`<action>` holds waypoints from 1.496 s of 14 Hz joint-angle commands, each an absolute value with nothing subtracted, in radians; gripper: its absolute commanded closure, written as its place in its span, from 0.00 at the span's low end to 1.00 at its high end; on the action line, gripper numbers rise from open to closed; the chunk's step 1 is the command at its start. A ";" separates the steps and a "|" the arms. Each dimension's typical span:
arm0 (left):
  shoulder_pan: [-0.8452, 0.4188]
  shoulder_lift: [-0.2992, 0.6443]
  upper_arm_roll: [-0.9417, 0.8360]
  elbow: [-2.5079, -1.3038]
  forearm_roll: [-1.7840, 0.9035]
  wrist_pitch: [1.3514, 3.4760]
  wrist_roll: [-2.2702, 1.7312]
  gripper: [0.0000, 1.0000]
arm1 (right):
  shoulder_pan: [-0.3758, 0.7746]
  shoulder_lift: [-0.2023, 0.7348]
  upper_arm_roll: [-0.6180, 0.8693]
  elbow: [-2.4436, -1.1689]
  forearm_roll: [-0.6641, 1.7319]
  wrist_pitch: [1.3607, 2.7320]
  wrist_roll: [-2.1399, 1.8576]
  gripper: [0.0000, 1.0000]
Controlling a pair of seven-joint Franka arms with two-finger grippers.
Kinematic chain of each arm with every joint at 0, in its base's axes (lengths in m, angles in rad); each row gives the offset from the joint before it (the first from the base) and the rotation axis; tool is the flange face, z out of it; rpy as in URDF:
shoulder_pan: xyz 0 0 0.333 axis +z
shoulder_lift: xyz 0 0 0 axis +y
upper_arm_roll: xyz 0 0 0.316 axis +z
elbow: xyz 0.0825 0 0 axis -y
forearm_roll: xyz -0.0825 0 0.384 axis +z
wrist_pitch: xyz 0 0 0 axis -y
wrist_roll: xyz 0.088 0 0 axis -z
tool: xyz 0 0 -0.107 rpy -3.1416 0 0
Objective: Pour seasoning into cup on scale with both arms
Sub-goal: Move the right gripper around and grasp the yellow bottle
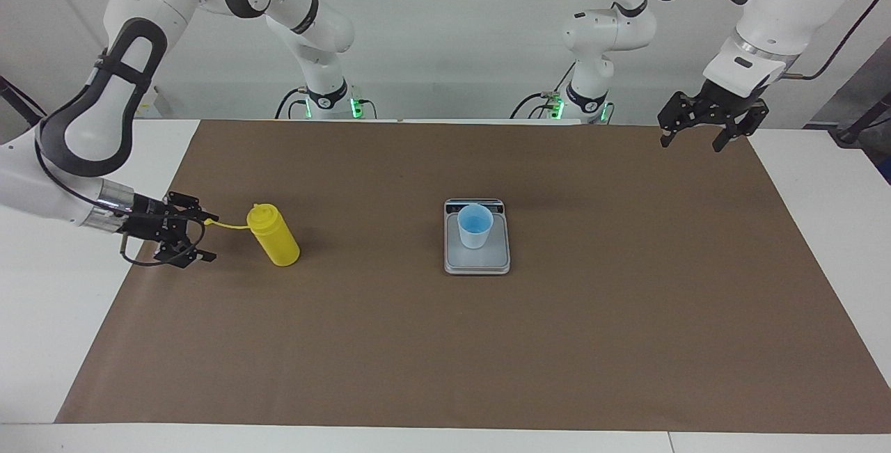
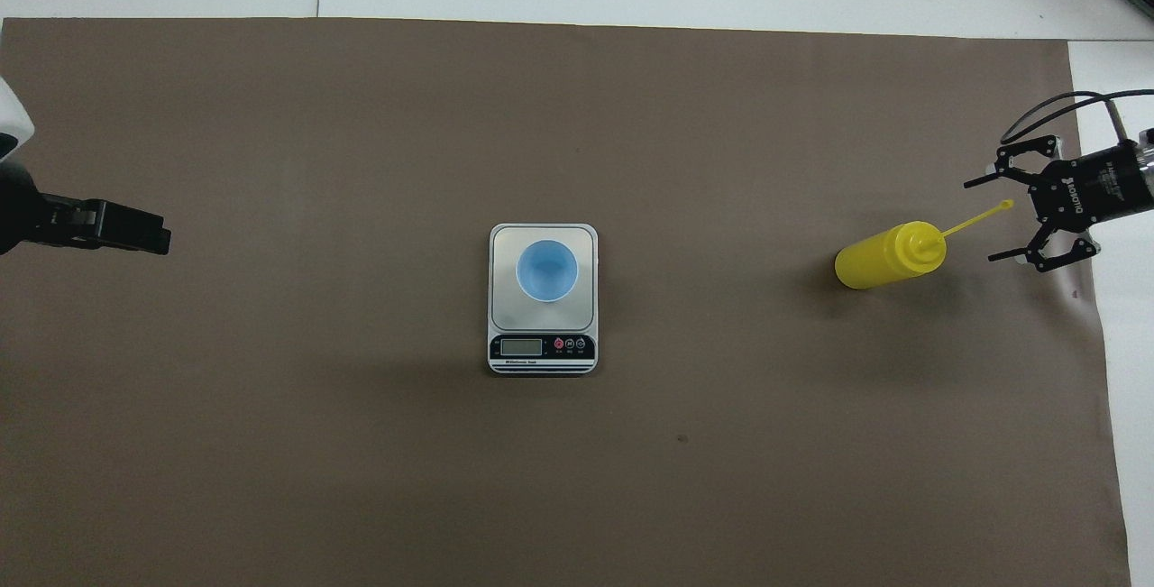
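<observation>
Brown paper point(image 1: 487, 342) covers our table. On it we see the scale point(image 1: 477, 258) mid-table, the light blue cup point(image 1: 475, 225) upright on its plate. Toward the right arm's end stands the yellow seasoning bottle point(image 1: 273, 234); our right gripper point(image 1: 210, 236) sits spread wide, level with its cap strap point(image 1: 230, 226). Our left gripper point(image 1: 690, 142) waits, fingers apart, over the paper's left side.

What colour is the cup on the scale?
Light blue. The cup on the scale shows best in the overhead view.
</observation>
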State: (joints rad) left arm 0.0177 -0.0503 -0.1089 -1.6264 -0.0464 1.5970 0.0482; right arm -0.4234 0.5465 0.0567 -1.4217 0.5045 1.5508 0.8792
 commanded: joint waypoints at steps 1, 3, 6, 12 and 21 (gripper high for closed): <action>0.025 -0.071 -0.112 -1.643 -0.038 1.588 0.043 0.00 | -0.419 0.545 0.061 -1.480 0.567 1.554 0.919 0.00; 0.025 -0.071 -0.112 -1.643 -0.037 1.589 0.041 0.00 | -0.417 0.535 0.063 -1.538 0.592 1.590 0.927 0.00; 0.025 -0.071 -0.112 -1.643 -0.038 1.588 0.043 0.00 | -0.405 0.509 0.066 -1.614 0.641 1.638 0.927 0.00; 0.025 -0.071 -0.112 -1.643 -0.038 1.588 0.043 0.00 | -0.403 0.465 0.069 -1.727 0.719 1.657 0.890 0.00; 0.025 -0.071 -0.112 -1.643 -0.038 1.588 0.041 0.00 | -0.406 0.446 0.069 -1.741 0.778 1.643 0.856 1.00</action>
